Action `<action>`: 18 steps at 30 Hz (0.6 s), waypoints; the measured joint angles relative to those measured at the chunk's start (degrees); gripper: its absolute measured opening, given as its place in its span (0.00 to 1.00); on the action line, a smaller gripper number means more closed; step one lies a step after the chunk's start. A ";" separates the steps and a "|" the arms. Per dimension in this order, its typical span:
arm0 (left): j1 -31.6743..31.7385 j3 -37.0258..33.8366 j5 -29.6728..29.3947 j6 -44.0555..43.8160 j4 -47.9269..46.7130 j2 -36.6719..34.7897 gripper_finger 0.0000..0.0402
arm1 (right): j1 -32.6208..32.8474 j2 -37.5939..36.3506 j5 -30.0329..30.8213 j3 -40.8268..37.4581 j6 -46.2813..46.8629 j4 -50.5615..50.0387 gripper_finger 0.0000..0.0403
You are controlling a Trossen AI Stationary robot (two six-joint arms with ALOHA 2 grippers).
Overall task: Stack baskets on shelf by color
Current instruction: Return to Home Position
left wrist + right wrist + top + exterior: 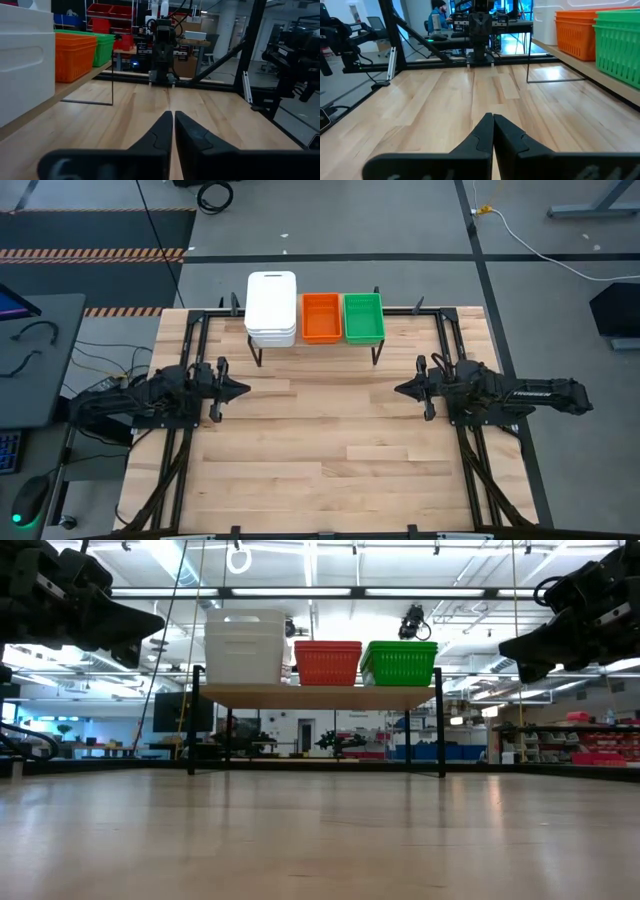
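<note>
Three basket stacks stand side by side on the shelf at the table's far edge: white baskets on the left, orange baskets in the middle, green baskets on the right. Each stack rests with its bottom on the plank top. My left gripper hovers shut over the table's left side, pointing right. My right gripper hovers shut over the right side, pointing left. Both are above the tabletop, nearer than the shelf, and touch nothing.
The shelf's thin black legs stand on the tabletop. A black metal frame runs along the table's sides and far edge. The wood surface between and in front of the grippers is bare. A person sits in the room beyond.
</note>
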 joint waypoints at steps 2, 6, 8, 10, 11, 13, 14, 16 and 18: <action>0.00 -0.02 -0.01 0.00 0.01 0.00 0.07 | 0.00 0.00 0.00 0.00 0.00 0.00 0.03; 0.00 -0.02 -0.01 0.00 0.01 0.00 0.08 | 0.00 0.00 0.00 0.00 0.00 0.00 0.03; 0.00 -0.02 -0.01 0.00 0.01 0.00 0.07 | 0.00 0.00 0.00 0.00 0.00 -0.02 0.04; 0.00 -0.02 -0.01 -0.01 0.01 0.00 0.06 | 0.00 0.00 0.00 0.00 0.00 -0.02 0.04; 0.00 -0.02 -0.01 -0.01 0.01 0.00 0.06 | 0.00 0.00 0.00 0.00 0.00 -0.02 0.04; 0.00 -0.02 -0.01 -0.02 0.01 0.00 0.05 | 0.00 0.00 0.00 0.00 0.00 -0.02 0.03; 0.00 -0.02 -0.01 -0.02 0.01 0.00 0.05 | 0.00 0.00 0.00 0.00 0.00 -0.02 0.03; 0.00 -0.02 -0.01 -0.02 0.03 0.00 0.05 | 0.00 0.00 0.00 0.00 0.00 -0.02 0.03; 0.00 -0.02 -0.01 -0.02 0.03 0.00 0.05 | 0.00 0.00 0.00 0.00 0.00 -0.02 0.03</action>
